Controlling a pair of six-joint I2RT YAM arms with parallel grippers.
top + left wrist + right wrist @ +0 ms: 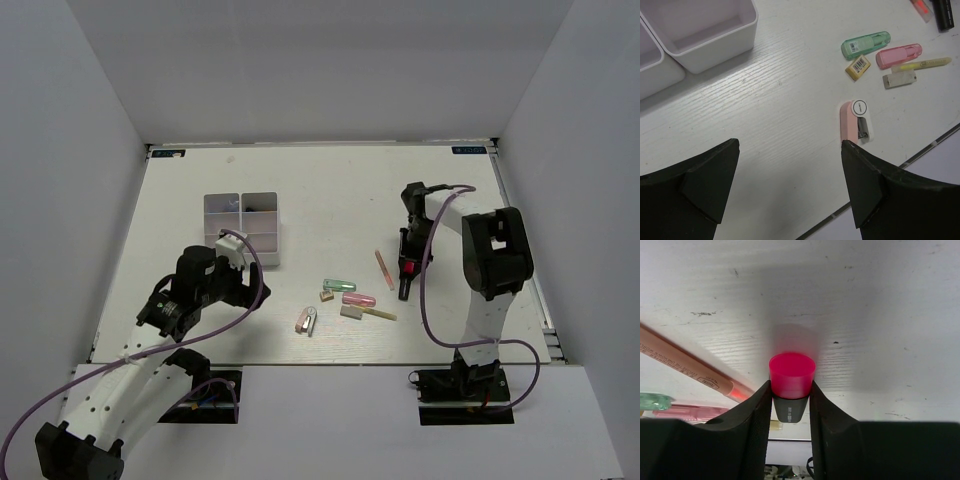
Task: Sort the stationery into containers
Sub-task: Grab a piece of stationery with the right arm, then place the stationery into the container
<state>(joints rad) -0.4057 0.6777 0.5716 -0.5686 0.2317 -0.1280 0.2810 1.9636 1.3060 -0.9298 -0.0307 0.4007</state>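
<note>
Now, nearest us, well to the right of the bins (266,252) and close to the front edge of the worktop (330,180), lies the pink stapler (306,320). A little further in, also right of the bins, the green piece (338,285), pink piece (358,299) and eraser (350,311) sit close together.

Beyond them, furthest right of the bins, the right tool (406,275) presses its fingers on both sides of the black highlighter (792,371), just behind its pink cap. An orange pen lies just beside it, on the bins' side. We cannot tell whether the highlighter is off the worktop. The left tool (789,145) hangs wide open and empty, just in front of the bins.

We judge the step in hand to be picking up this highlighter for a bin. To do it well, we should:

- check that the grip sits on the barrel, not the cap, which might slip off
- lift straight up so the pen is not dragged along
- carry it high over the loose pieces towards the bins
- lay it lengthwise in a compartment, which looks only slightly longer than it
- keep off the left tool waiting beside the bins
</note>
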